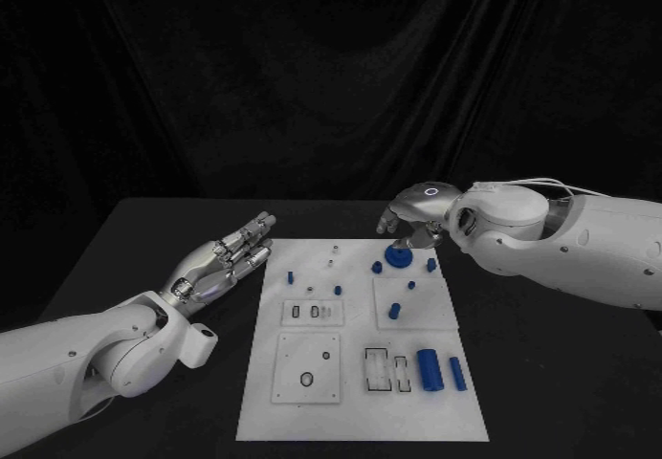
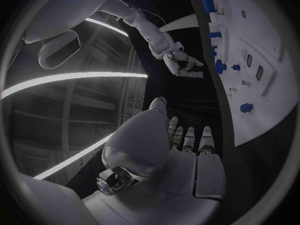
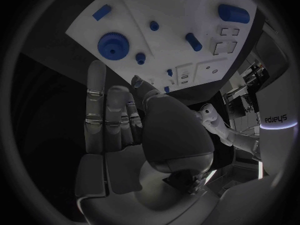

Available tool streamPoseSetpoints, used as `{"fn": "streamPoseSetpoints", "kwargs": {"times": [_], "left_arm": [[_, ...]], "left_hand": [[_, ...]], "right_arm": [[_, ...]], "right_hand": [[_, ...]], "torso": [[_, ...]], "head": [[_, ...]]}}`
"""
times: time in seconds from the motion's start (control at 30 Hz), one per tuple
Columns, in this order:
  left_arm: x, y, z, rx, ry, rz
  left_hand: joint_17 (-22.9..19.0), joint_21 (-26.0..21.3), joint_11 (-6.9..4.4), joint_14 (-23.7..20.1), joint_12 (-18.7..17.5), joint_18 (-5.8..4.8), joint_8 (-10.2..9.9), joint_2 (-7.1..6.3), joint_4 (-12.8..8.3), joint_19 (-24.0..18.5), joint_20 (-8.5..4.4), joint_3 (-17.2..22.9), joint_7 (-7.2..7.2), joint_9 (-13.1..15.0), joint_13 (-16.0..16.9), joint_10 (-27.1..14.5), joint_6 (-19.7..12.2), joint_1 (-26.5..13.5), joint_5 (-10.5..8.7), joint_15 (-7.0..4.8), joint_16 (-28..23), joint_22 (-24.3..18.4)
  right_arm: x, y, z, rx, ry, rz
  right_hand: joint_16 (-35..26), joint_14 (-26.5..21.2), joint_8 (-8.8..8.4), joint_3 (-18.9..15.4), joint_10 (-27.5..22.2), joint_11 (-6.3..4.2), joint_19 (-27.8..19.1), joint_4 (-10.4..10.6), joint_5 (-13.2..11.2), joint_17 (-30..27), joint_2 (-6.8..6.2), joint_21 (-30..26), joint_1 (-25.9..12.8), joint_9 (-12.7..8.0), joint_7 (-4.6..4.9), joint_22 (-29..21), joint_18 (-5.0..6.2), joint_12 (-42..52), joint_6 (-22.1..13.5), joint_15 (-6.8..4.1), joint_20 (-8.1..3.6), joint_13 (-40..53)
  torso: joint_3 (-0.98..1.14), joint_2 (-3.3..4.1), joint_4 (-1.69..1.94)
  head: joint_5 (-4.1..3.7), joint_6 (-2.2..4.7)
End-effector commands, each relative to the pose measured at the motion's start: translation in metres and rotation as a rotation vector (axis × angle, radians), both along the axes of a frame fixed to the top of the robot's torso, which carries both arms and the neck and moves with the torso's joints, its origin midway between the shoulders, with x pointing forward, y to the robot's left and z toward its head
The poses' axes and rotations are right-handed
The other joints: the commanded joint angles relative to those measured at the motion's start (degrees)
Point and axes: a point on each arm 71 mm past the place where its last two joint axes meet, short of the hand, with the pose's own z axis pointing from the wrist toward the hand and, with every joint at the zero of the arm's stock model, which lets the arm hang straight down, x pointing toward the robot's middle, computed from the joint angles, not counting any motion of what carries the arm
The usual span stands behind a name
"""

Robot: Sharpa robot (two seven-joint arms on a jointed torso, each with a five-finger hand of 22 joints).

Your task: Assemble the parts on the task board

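Note:
The white task board lies in the middle of the black table. A blue gear stands near its far edge, with several small blue pegs around it. Two blue cylinders lie at the near right. My right hand hovers just beyond the gear with its fingers partly closed and nothing in them. In the right wrist view, the right hand sits short of the gear. My left hand is flat and open beside the board's left edge, holding nothing.
Raised white plates with slots and holes sit on the near half of the board. The left wrist view shows the left hand, the board and my right hand by the gear. Bare black table surrounds the board.

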Motion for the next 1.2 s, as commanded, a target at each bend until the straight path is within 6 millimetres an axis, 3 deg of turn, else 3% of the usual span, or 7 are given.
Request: {"fn": "streamPoseSetpoints", "kwargs": {"times": [0.03, 0.33, 0.63, 0.87, 0.93, 1.03, 1.2], "left_arm": [[-0.001, -0.002, 0.004, -0.021, -0.021, -0.023], [-0.001, -0.001, 0.004, -0.024, -0.023, -0.026], [0.000, 0.000, 0.004, -0.027, -0.028, -0.027], [0.001, 0.000, 0.003, -0.026, -0.025, -0.029], [0.001, 0.000, 0.003, -0.026, -0.024, -0.030], [0.001, 0.000, 0.003, -0.025, -0.022, -0.032], [0.001, 0.001, 0.003, -0.024, -0.019, -0.032]], "left_hand": [[0.0, -0.2, 0.48, 0.1, -0.4, 0.51, 0.2, 0.12, 0.0, 0.1, 0.50, 0.5, 0.59, 0.0, -0.1, 0.0, 0.1, 0.7, 0.51, 0.54, -0.2, -0.1], [0.0, -0.2, 0.87, 0.1, -0.4, 0.51, 0.3, 0.25, 0.0, 0.1, 0.84, 0.7, 0.93, 0.1, -0.1, 0.0, 0.3, 1.1, 0.72, 0.95, -0.2, -0.1], [0.0, -0.2, -0.29, 0.1, -0.4, 0.49, 0.2, 0.18, 0.0, 0.1, 1.30, 1.1, -0.23, 0.0, -0.1, 0.0, -0.6, 1.6, 0.99, 1.95, -0.2, -0.1], [0.0, -0.2, -0.25, 0.1, -0.4, 0.49, 0.2, 0.21, 0.0, 0.1, 1.33, 1.2, -0.21, 0.0, -0.1, 0.0, -0.6, 1.7, 1.06, 2.02, -0.2, -0.1], [0.0, -0.2, -0.25, 0.1, -0.4, 0.49, 0.2, 0.21, 0.0, 0.1, 1.33, 1.2, -0.21, 0.0, -0.1, 0.0, -0.6, 1.7, 1.06, 2.02, -0.2, -0.1], [0.0, -0.2, -0.12, 0.1, -0.4, 0.49, 0.2, 0.25, 0.0, 0.1, 1.43, 1.2, -0.09, 0.0, -0.1, 0.0, -0.5, 1.7, 1.13, 2.20, -0.2, -0.1], [0.0, -0.2, -0.01, 0.1, -0.4, 0.49, 0.2, 0.26, 0.0, 0.1, 1.49, 1.3, 0.00, 0.0, -0.1, 0.0, -0.4, 1.7, 1.15, 2.28, -0.2, -0.1]], "right_arm": [[-0.002, 0.002, 0.000, 0.021, -0.095, 0.055], [-0.008, 0.001, -0.020, 0.037, -0.071, 0.074], [-0.009, 0.001, -0.041, 0.037, -0.038, 0.080], [-0.007, 0.002, -0.053, 0.043, -0.029, 0.087], [-0.007, 0.003, -0.056, 0.045, -0.026, 0.091], [-0.006, 0.004, -0.060, 0.046, -0.021, 0.096], [-0.006, 0.006, -0.064, 0.047, -0.017, 0.100]], "right_hand": [[4.0, 0.9, -0.25, 0.0, 0.4, -0.04, 0.3, 0.8, -0.4, 4.0, -0.82, 5.7, -0.2, -0.1, 0.18, 6.1, -0.79, -0.5, 0.5, -0.18, -0.26, 0.1], [7.2, 1.6, -0.61, -2.6, -0.2, -0.04, -0.6, 4.0, -5.1, 7.1, -3.03, 11.8, -2.8, -0.2, 0.40, 13.3, -1.29, -0.7, 0.1, -0.29, -0.28, 0.3], [8.5, 1.7, -0.36, -1.2, -0.2, 0.56, -1.1, 3.3, 2.3, 8.3, -1.72, 15.9, 0.5, -0.5, 0.97, 18.9, -1.81, -0.9, 0.3, 0.04, 0.06, 0.2], [9.1, 1.9, -0.07, -0.3, 0.4, 0.86, -1.2, 3.3, 4.5, 8.9, -1.43, 17.0, 0.7, -0.4, 1.44, 20.5, -1.92, -0.9, 1.4, 0.22, 0.21, 0.2], [9.3, 1.9, -0.09, 0.4, 0.7, 1.00, -1.4, 3.3, 6.1, 9.1, -1.42, 17.3, 0.7, -0.4, 1.42, 21.0, -1.94, -1.0, 1.8, 0.30, 0.29, 0.1], [9.7, 1.9, -0.16, 3.1, 1.0, 1.10, -1.7, 3.2, 12.4, 9.5, -1.64, 17.9, 1.0, -0.4, 1.39, 22.2, -1.96, -1.4, 2.7, 0.34, 0.34, -0.1], [9.9, 1.8, -0.37, 5.8, 1.1, 1.32, -1.9, 3.2, 14.2, 9.7, -2.00, 18.4, 1.2, -0.5, 1.05, 23.1, -2.01, -1.8, 3.0, 0.44, 0.42, -0.1]], "torso": [[0.01, -0.05, 0.00], [-0.02, -0.16, -0.07], [0.02, -0.16, 0.03], [0.01, -0.01, 0.12], [0.00, 0.00, 0.14], [0.01, -0.07, 0.13], [-0.01, -0.13, 0.02]], "head": [[-0.06, -0.18], [-0.75, -0.26], [-0.74, -0.42], [-0.71, -0.60], [-0.66, -0.61], [-0.25, -0.77], [-0.10, -1.16]]}}
